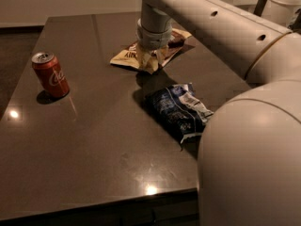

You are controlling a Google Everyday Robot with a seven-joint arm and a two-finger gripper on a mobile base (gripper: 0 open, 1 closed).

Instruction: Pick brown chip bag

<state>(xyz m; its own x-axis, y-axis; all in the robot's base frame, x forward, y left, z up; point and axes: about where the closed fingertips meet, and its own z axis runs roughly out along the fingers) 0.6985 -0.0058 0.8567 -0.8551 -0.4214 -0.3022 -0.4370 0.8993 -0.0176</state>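
Observation:
The brown chip bag point(128, 56) lies at the far middle of the dark table point(94, 145), with cream-yellow ends and dark lettering. My gripper point(151, 55) comes down from above onto the bag's middle, below the pale wrist. The bag is bunched up around the gripper and its near edge stands a little off the table, with a shadow under it. The gripper is closing on the bag. The fingertips are hidden in the foil.
A red soda can point(50, 74) stands upright at the left. A dark blue and white snack bag point(181, 109) lies just in front of the brown bag. My large pale arm fills the right side. The table's front edge runs along the bottom.

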